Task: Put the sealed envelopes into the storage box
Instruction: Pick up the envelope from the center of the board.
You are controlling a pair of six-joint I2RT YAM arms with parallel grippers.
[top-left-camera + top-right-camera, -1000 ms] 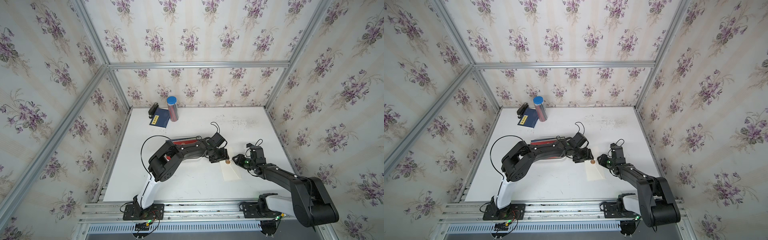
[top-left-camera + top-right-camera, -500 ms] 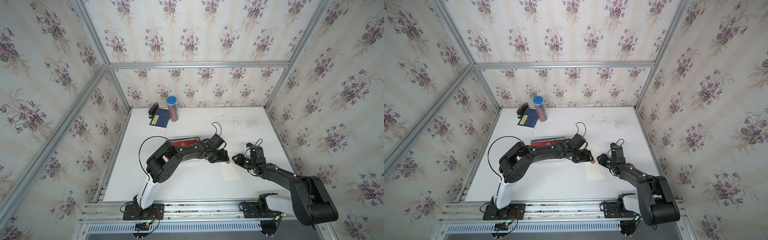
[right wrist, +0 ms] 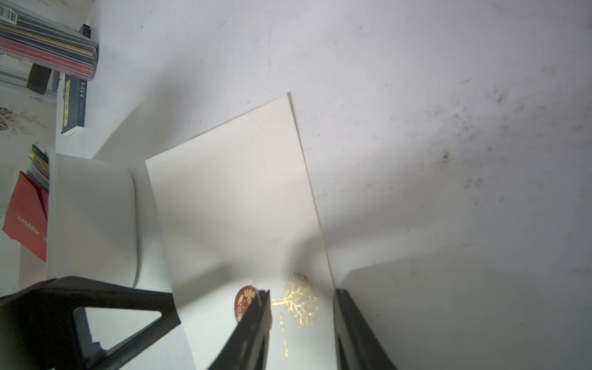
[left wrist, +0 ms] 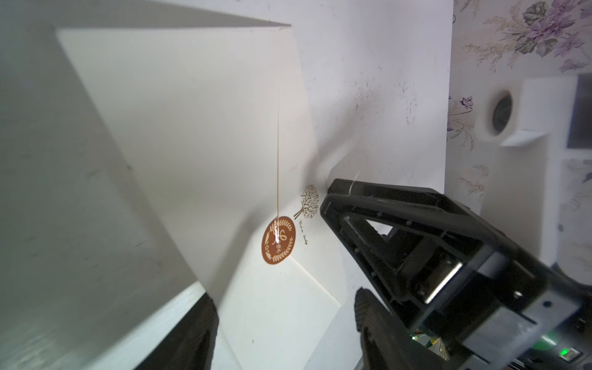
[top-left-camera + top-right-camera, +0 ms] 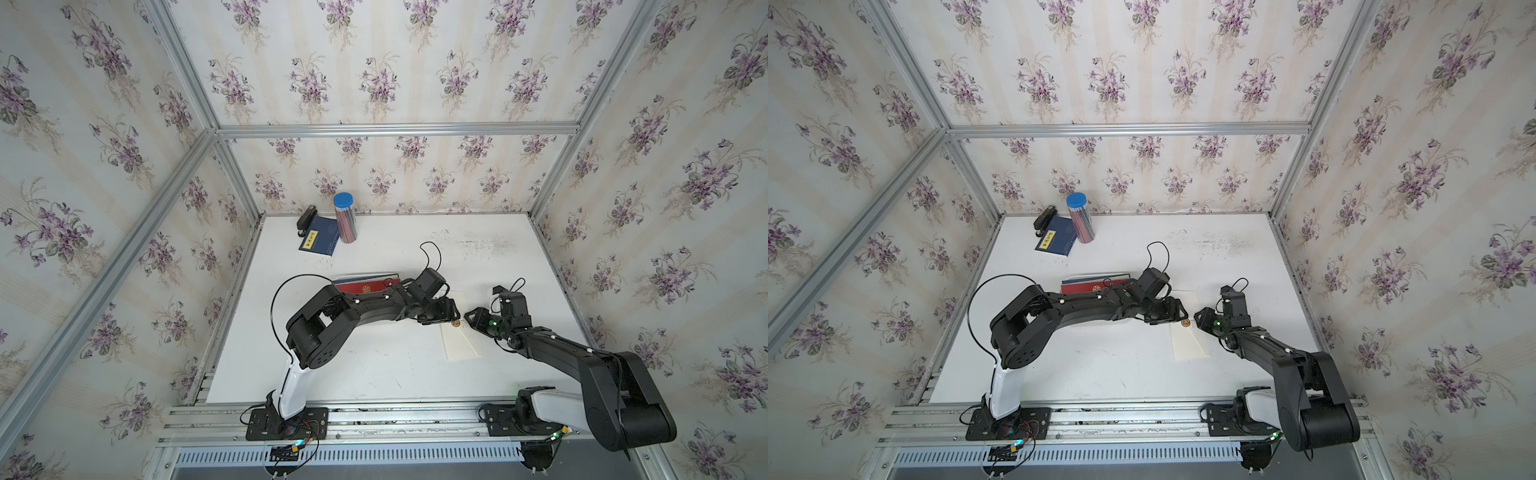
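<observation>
1. The cream envelope [image 5: 461, 345] lies on the tabletop just beside the storage box [image 3: 93, 217], outside it.
2. The left tool [image 4: 283, 293] is spread at the edge nearer the box, beside the brown seal [image 4: 278, 240]. Closing there may only crease the paper.
3. The right tool [image 3: 302, 291], jaws apart, straddles the edge away from the box, and the tools nearly meet, so they could collide.
4. The red envelope [image 3: 25, 217] tops a full box, so another may slide off.

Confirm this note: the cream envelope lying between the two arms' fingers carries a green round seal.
Wrong on the colour: the round seal on the cream envelope is brown, not green. The left wrist view shows it close up.
</observation>
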